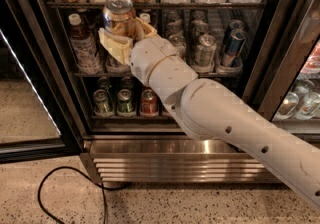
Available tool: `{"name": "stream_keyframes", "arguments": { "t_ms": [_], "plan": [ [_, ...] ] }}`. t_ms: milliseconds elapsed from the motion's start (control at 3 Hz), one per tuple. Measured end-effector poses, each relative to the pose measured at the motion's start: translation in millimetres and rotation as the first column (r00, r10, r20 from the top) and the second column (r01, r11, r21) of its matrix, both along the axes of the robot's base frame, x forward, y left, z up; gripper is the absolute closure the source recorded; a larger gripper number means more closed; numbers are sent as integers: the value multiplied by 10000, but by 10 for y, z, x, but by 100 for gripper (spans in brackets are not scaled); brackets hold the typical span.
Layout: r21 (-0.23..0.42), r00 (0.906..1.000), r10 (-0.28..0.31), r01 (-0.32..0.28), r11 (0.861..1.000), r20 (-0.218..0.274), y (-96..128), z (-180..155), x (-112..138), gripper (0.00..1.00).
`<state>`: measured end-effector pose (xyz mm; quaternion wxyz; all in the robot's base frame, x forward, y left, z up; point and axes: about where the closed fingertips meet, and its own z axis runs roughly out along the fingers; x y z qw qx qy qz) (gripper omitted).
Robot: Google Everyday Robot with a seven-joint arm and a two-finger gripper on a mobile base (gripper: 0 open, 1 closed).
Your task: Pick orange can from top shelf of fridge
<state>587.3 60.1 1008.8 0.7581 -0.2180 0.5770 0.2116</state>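
The orange can (119,14), with a silver lid and tan body, stands upright between my cream fingers (111,43). My gripper (126,32) is shut on it, in front of the fridge (281,43) and just below the top shelf (215,5), a thin dark wire rack. My white arm runs from the lower right up to the can and hides part of the middle rack. The ribbed steel base panel (190,164) lies below.
A white-capped bottle (82,43) stands left of the can. Silver cans (205,50) and blue cans (233,43) are on the middle rack. Green cans (104,103) and a red can (149,103) sit lower. The open glass door (30,93) is left; a black cable (70,188) lies on the floor.
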Motion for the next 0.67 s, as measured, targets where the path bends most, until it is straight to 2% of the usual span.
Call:
{"name": "stream_keyframes", "arguments": {
  "t_ms": [333,667],
  "plan": [
    [0,10000,1,-1,10000,0,0,0,0,100],
    [96,9981,610,-609,9981,-56,-27,91,-113,100]
  ]
}}
